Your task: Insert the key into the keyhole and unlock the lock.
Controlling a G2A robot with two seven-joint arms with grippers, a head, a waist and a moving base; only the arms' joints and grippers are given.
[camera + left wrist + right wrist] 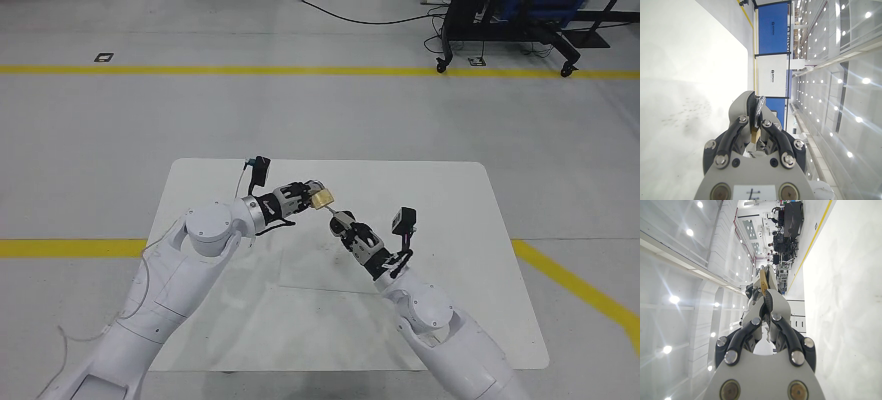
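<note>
Item: lock (321,198), small brass padlock, held in the air over the white table (450,300) at the middle of the top view. Left gripper (757,111) is clenched on its silver shackle, and the flat brass body stands out from the fingers. Right gripper (766,296) sits just lower right of the lock, tip almost against the brass edge. It is clenched too, by judgement on the key, which is hidden between the pads. Whether the key has entered the keyhole cannot be told. Handling, as judged: the lock is solid, rigid and heavy for its bulk, with smooth faces that may slip. It is best held across the broad faces, leaving the keyhole end and shackle free. The key is thin, stiff and light. It is best pinched flat by its head so a twist carries through without it swivelling.
</note>
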